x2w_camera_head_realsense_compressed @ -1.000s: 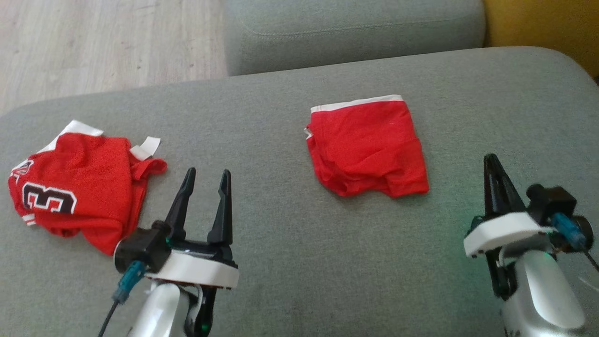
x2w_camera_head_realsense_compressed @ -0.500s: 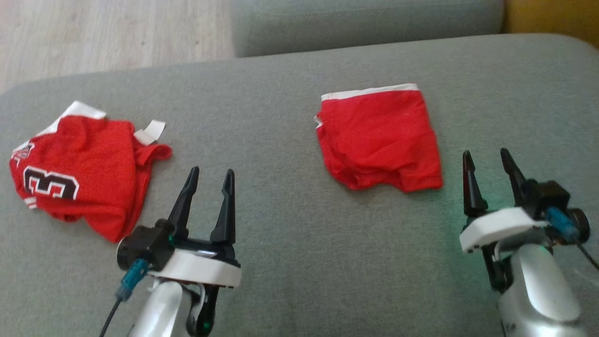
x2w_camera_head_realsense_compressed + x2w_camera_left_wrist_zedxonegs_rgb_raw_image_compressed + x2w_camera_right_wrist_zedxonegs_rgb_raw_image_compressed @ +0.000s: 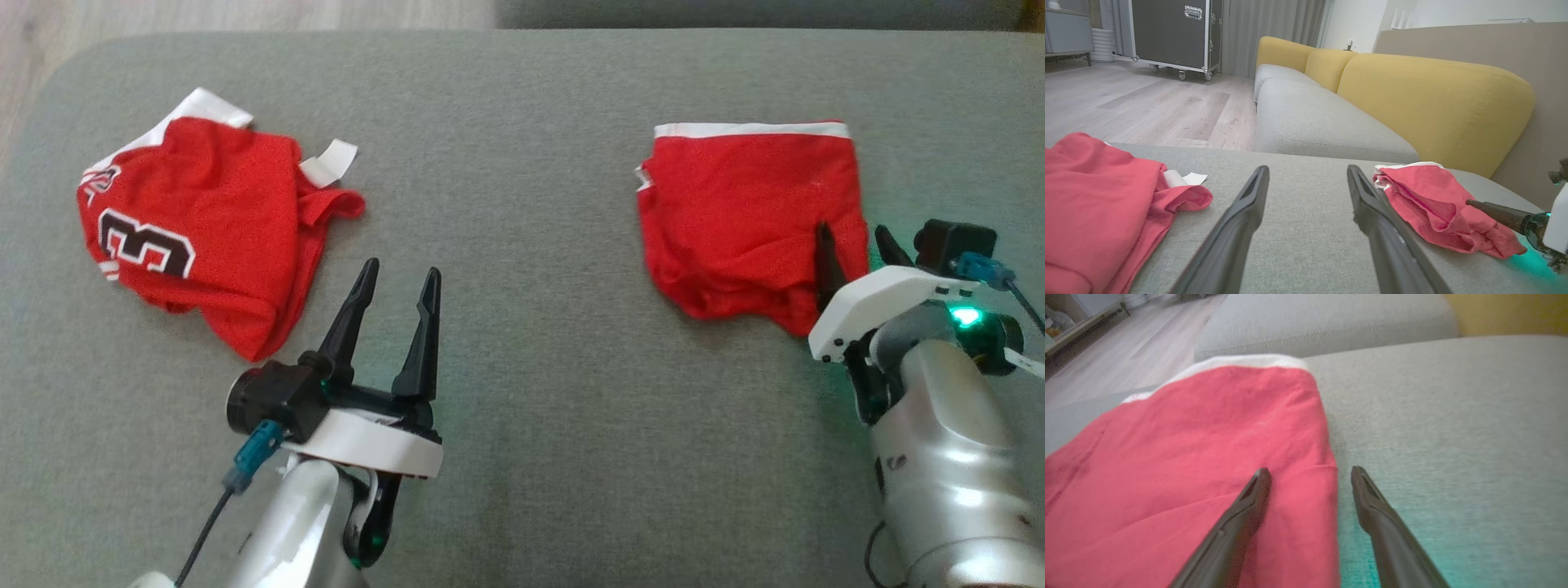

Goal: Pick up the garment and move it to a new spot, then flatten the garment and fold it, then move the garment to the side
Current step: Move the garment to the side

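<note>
A folded red garment [image 3: 743, 212] with a white waistband lies flat on the right of the grey cushion [image 3: 531, 245]. My right gripper [image 3: 851, 233] stands open at its near right corner. In the right wrist view the right gripper [image 3: 1310, 471] has one finger over the red garment [image 3: 1208, 437] and the other over bare cushion, with the cloth's edge between them. A crumpled red jersey [image 3: 196, 229] with a black number lies on the left. My left gripper [image 3: 402, 273] hangs open to the right of the jersey, holding nothing. In the left wrist view the left gripper [image 3: 1307, 169] points between the jersey [image 3: 1098, 192] and the folded garment [image 3: 1429, 200].
A second grey seat cushion [image 3: 1310, 118] lies beyond this one, with yellow backrests [image 3: 1433, 98] to its right. Wooden floor [image 3: 1126, 102] runs past the cushion's far left edge, where a black wheeled case [image 3: 1171, 32] stands.
The head camera has shifted, so the whole picture moved. My right gripper went from shut to open and came closer to the folded garment's right edge. The left gripper stays open.
</note>
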